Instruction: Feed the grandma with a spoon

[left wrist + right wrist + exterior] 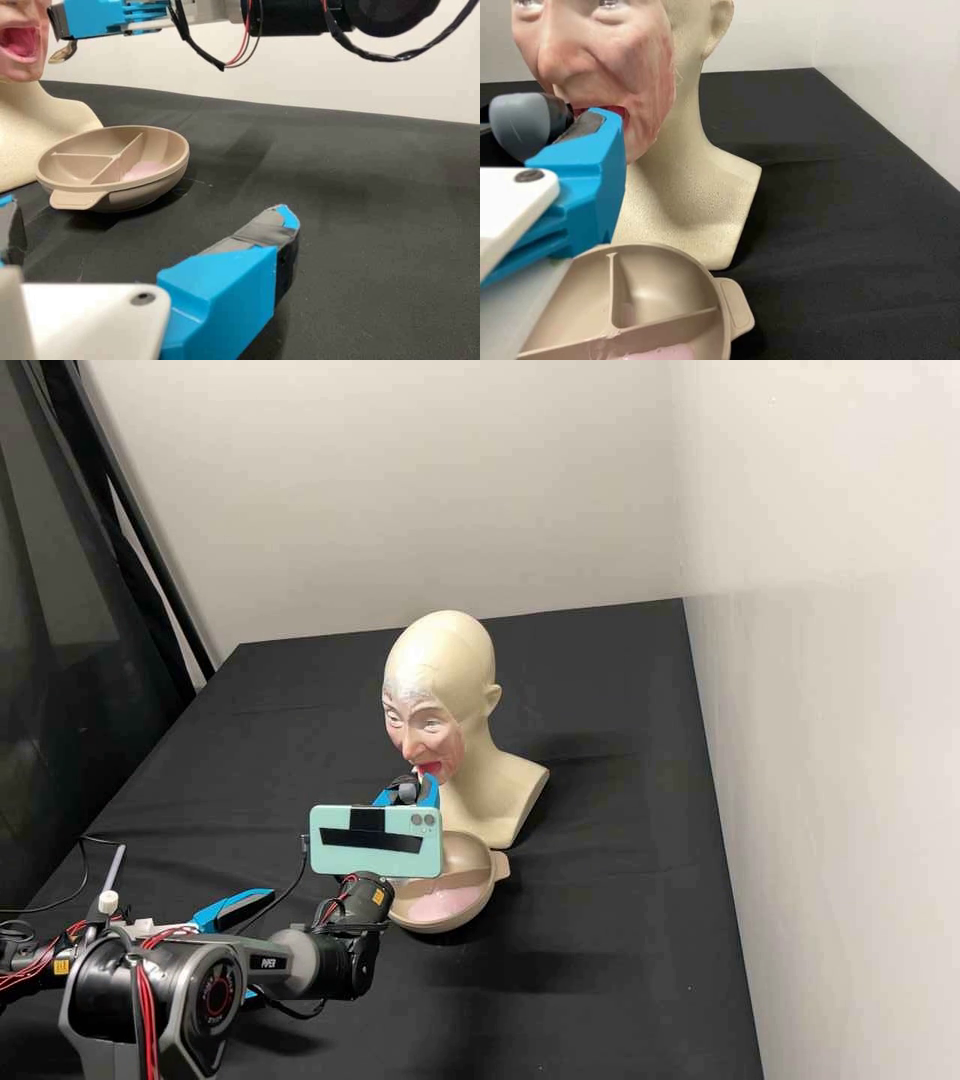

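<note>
Currently pinches the spoon (525,124) in the raised right hand (408,792) at the grandma's (440,690) open mouth, 12 o'clock of the bowl (495,860); holds the left hand (142,225) spread, low at 9 o'clock.

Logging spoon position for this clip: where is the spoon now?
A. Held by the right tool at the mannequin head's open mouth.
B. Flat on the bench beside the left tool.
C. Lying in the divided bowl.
A: the right tool grips the spoon by its grey handle, at the mouth of the mannequin head, above the divided bowl.
</note>
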Motion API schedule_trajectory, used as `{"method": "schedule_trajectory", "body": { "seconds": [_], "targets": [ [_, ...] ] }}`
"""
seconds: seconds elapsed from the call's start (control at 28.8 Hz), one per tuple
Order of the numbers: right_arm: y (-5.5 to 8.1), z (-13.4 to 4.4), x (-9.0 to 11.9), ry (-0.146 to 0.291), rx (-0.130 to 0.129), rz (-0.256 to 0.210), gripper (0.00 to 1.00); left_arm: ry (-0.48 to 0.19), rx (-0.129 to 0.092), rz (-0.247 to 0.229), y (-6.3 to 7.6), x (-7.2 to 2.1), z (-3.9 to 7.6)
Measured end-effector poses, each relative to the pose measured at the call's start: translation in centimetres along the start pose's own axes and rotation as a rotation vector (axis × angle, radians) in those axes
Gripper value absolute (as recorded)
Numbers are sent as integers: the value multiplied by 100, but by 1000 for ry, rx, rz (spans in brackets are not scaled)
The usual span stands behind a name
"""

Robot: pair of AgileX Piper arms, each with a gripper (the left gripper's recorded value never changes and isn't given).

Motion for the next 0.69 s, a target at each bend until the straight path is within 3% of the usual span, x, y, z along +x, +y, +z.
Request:
{"method": "schedule_trajectory", "body": {
  "seconds": [0.69],
  "targets": [
    [122, -152, -18, 39, 4, 38, 0, 0, 0, 0, 0, 0, 0]
  ]
}}
